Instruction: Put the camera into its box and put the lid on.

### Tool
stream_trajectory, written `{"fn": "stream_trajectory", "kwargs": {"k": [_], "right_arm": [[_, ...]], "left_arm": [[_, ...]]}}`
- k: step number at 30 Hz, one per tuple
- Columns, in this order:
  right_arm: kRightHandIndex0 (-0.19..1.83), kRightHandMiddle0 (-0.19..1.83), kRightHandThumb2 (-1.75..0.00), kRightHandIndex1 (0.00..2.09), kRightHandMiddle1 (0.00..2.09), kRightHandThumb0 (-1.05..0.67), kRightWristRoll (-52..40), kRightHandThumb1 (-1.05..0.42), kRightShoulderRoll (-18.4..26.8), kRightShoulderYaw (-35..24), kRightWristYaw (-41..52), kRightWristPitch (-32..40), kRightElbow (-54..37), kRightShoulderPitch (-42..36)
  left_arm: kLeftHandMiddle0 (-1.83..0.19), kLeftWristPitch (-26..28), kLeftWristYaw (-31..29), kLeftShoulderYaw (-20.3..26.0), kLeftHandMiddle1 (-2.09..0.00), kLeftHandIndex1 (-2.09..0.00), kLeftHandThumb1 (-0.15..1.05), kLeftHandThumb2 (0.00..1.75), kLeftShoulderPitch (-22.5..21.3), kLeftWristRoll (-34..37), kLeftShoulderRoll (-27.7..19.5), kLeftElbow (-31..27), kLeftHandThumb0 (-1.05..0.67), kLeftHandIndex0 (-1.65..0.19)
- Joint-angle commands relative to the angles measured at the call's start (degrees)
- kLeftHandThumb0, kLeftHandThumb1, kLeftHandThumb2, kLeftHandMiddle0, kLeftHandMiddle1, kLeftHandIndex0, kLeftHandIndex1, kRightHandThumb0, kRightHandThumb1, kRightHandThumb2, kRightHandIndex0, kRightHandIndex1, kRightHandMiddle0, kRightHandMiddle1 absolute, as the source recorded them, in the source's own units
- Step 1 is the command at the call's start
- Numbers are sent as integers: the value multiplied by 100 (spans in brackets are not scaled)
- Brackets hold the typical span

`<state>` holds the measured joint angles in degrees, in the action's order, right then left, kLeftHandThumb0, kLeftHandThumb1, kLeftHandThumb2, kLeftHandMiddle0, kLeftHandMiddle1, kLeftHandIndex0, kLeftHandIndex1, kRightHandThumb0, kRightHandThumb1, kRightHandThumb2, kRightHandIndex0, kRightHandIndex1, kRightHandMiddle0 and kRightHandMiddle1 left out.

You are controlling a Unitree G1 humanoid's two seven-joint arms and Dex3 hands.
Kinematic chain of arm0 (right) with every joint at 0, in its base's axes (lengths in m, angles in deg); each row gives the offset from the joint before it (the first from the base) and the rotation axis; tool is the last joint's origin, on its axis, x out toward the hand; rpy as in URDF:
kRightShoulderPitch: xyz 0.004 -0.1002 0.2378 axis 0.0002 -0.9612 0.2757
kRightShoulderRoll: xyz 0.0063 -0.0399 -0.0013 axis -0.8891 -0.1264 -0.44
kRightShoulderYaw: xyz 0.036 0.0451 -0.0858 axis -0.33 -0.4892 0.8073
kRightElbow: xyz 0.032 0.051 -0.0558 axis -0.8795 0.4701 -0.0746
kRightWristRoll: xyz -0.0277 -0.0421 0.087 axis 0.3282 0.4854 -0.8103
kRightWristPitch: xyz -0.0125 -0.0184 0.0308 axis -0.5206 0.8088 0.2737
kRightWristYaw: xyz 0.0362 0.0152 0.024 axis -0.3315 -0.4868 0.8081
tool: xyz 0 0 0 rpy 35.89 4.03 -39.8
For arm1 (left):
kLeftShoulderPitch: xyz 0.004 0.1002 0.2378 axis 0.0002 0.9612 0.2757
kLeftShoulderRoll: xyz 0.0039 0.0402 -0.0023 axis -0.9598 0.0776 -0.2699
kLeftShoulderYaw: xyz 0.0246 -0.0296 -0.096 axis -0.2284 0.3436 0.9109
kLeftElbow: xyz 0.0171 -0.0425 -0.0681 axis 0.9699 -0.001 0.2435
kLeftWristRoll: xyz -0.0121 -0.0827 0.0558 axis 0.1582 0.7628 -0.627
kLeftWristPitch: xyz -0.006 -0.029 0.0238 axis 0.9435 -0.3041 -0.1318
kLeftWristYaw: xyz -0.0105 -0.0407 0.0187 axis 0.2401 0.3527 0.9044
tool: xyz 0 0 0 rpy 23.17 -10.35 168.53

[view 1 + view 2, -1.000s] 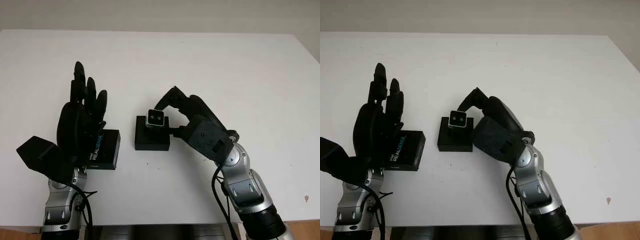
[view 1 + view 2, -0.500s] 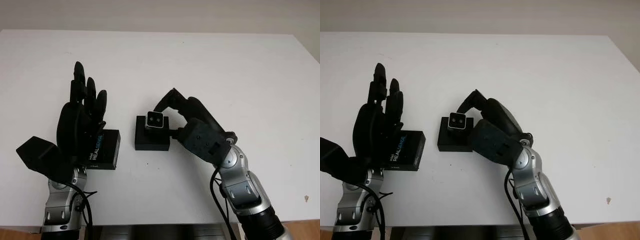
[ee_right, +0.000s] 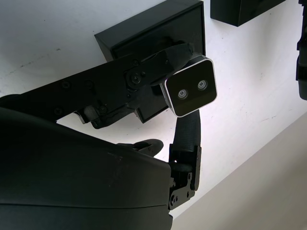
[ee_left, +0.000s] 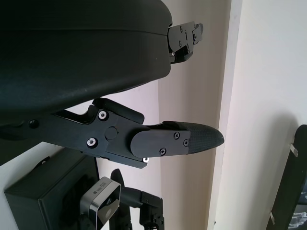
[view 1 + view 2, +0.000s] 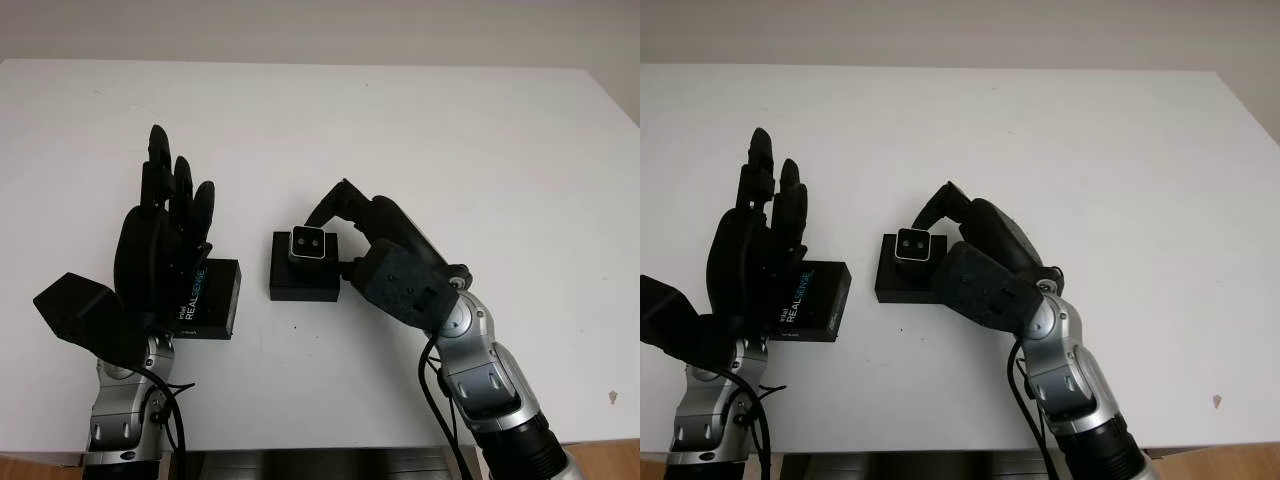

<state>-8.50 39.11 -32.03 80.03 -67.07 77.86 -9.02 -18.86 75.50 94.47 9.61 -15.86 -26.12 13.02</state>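
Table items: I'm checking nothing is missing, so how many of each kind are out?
Camera: 1
Box: 1
Lid: 1
Total: 3

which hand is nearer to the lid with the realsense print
Left. The left hand is raised, open, directly over the lid's near edge, overlapping it in the head views. The right hand is across the table beyond the box, gripping the camera.
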Motion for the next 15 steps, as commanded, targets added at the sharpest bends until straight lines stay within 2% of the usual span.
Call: {"fn": "stream_trajectory", "kwargs": {"k": [1, 15], "right_arm": [[37, 33, -13, 9, 209, -41, 12, -105, -9, 6, 9, 18, -20, -29], [36, 34, -16, 8, 209, -41, 129, -105, 42, 34, 56, -8, -81, -153]], "left_arm": [[16, -29, 19, 4, -6, -2, 105, 39, 42, -11, 12, -91, -62, 19], [16, -19, 9, 13, -6, -3, 105, 40, 76, -13, 14, -143, -62, 19]]}}
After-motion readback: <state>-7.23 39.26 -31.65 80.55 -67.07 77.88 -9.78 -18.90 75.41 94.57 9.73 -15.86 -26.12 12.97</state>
